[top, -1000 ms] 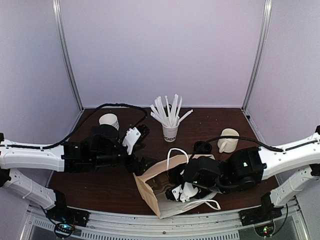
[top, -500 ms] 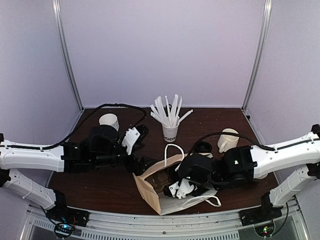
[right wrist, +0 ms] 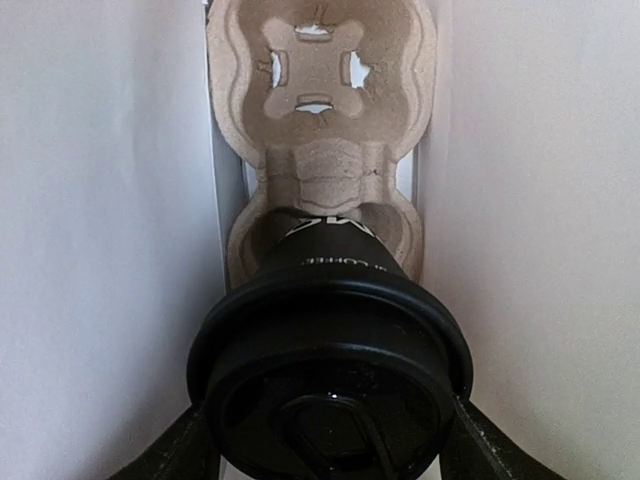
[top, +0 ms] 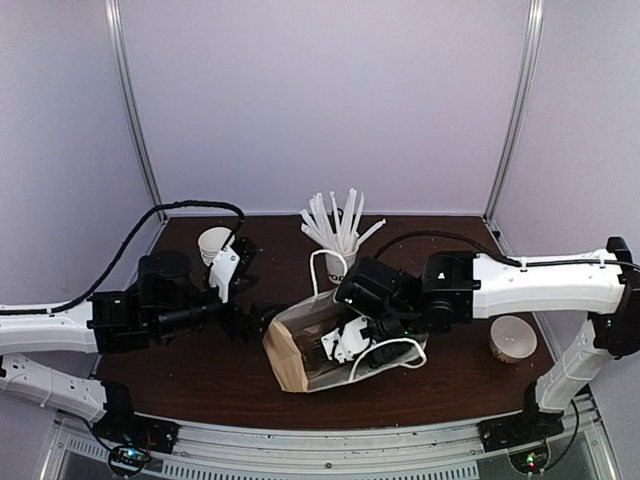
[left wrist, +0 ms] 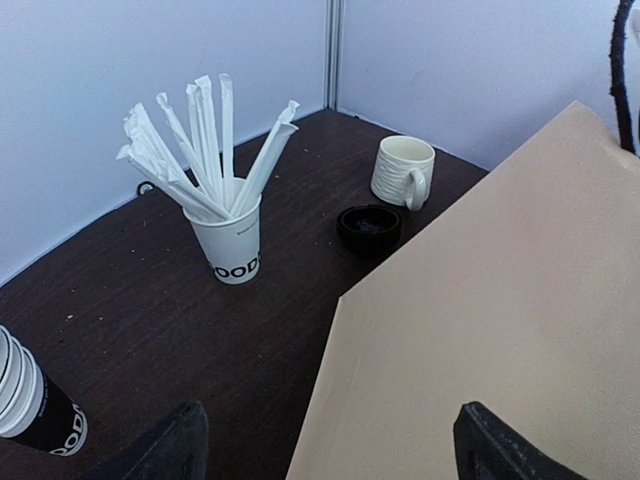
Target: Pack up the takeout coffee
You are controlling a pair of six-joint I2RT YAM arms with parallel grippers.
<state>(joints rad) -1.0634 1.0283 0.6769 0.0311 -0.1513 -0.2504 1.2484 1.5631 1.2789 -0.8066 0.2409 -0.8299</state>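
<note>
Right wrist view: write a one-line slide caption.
Right tool holds the lidded takeout coffee at a pulp carrier's near pocket inside the bag.

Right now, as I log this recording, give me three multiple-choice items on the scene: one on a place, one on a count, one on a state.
1. Where is the black cup with the lid?
A. inside the paper bag, at the near pocket of the cardboard carrier
B. standing outside the bag
C. lifted high above the bag

2. How many of the carrier's pockets are empty?
A. none
B. one
C. three

3. How does the bag lie?
A. on its side, mouth open
B. upright, mouth up
C. folded flat

Answers:
1 A, the right wrist view shows the cup between the bag's walls, its base at the carrier's near pocket.
2 B, two pockets show and only the far one is bare.
3 B, the top view shows the bag upright with its mouth up.
</note>
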